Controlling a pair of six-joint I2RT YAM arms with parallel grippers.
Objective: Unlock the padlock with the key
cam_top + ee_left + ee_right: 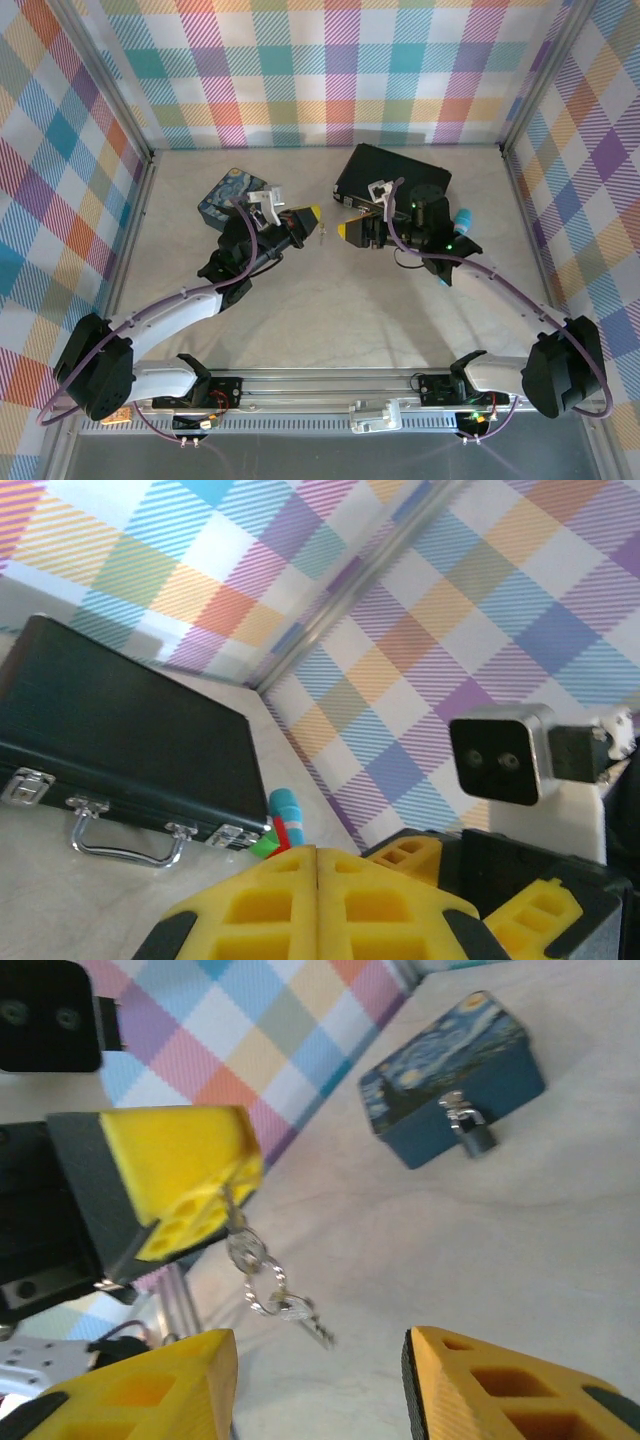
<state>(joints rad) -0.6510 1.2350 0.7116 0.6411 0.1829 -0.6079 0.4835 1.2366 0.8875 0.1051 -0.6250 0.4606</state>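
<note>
On my right wrist feed, the right end effector (318,1355) stands apart at the bottom of the picture. Just past it the left end effector (215,1195) is pinched together on the blade of one key, while the ring and a second key dangle below it over the pale desk (500,1260). Farther off sits the blue starry tin (455,1075) with the padlock (470,1132) hanging on its front face. On the overhead feed the black case (395,175) lies at the back, to the right of the tin.

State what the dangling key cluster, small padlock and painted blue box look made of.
Thin grey key cluster: bare metal, bright glints on rings. Tiny silvery padlock: metal, dull sheen, bright shackle. Blue starry-night box: likely printed tin; blur leaves it open.
</note>
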